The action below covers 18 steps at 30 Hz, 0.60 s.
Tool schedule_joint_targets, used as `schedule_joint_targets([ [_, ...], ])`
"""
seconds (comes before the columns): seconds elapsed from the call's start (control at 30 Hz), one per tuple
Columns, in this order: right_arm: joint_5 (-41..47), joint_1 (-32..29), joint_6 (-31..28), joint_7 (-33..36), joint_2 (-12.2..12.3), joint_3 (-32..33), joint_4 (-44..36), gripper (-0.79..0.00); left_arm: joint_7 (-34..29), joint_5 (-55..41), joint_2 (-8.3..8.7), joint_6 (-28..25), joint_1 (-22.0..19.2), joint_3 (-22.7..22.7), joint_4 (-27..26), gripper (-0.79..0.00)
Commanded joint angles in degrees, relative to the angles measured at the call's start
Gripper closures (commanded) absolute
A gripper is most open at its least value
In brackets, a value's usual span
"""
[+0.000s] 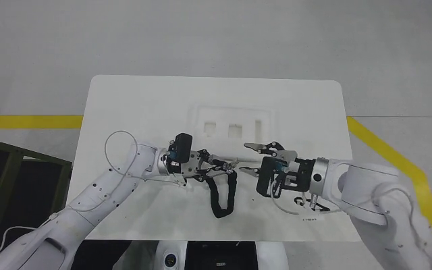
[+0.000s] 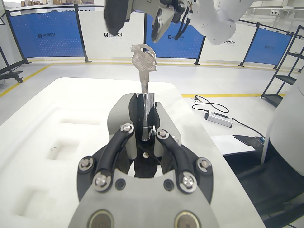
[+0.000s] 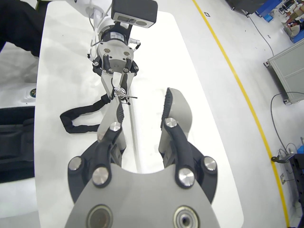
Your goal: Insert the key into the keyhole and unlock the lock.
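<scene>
My left gripper point(image 1: 213, 163) point(image 2: 144, 102) is shut on the chrome cylinder of the lock point(image 2: 146, 117), held above the white table point(image 1: 135, 108). The lock's black cable loop point(image 1: 223, 196) point(image 3: 80, 117) hangs down from it. A silver key point(image 2: 144, 64) point(image 3: 123, 95) point(image 1: 233, 161) sits with its blade in the cylinder's keyhole, its head sticking out toward my right gripper point(image 1: 247, 158) point(image 3: 142, 104). That gripper is open, a short way from the key head and touching nothing. In the left wrist view the right gripper point(image 2: 137, 30) hangs just beyond the key.
A white foam tray point(image 1: 233, 125) point(image 2: 59, 143) with several rectangular recesses lies on the table behind the grippers. A yellow floor line point(image 1: 40, 121) runs past the table. A cable and a power box point(image 2: 219, 118) lie on the floor beside the table.
</scene>
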Motion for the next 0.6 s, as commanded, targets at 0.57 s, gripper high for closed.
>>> schedule_joint_targets([
  [0.57,-7.6,4.8,-7.2,-2.2,0.1,-6.3,0.9,-0.323,0.7,-3.6,1.63,0.0,-4.4,6.8,0.0,0.0],
])
